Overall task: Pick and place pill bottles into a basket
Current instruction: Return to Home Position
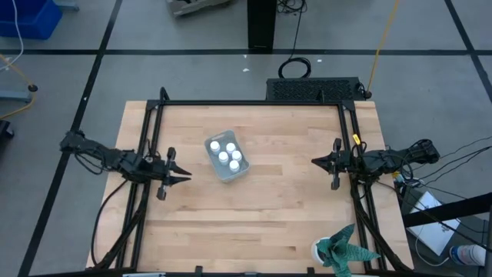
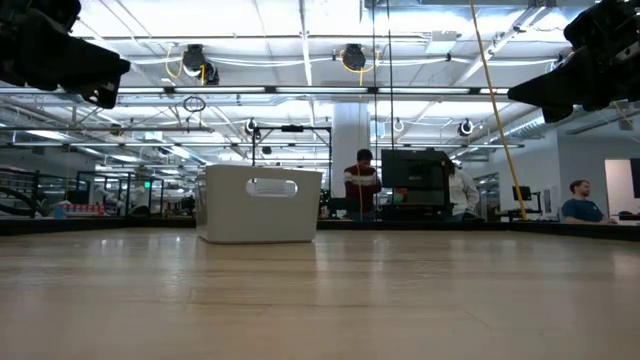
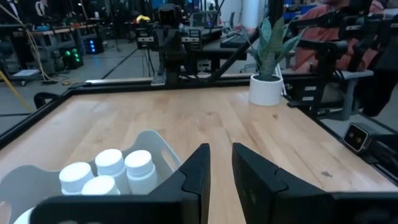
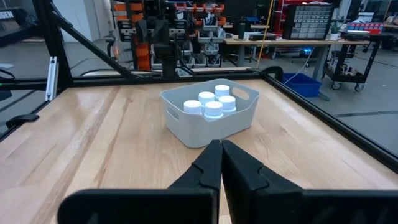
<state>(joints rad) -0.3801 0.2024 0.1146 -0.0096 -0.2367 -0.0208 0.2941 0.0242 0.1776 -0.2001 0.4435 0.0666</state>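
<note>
The pale blue-grey basket (image 1: 222,175) stands on the wooden table, a little left of centre, and holds several white pill bottles (image 1: 230,156) upright with their round caps up. The basket also shows in the low view (image 2: 262,205), the left wrist view (image 3: 163,148) and the right wrist view (image 4: 205,132). My left gripper (image 1: 187,176) hovers left of the basket, pointing toward the table's right, its fingers a narrow gap apart (image 3: 221,157) and empty. My right gripper (image 1: 314,161) hovers right of the basket, pointing at it, shut and empty (image 4: 221,148).
A potted plant in a white pot (image 1: 338,250) stands at the table's near right corner. Black frame rails (image 1: 246,102) run along the table's far, left and right edges. Bare wood lies around the basket. People sit and stand in the room behind (image 2: 363,185).
</note>
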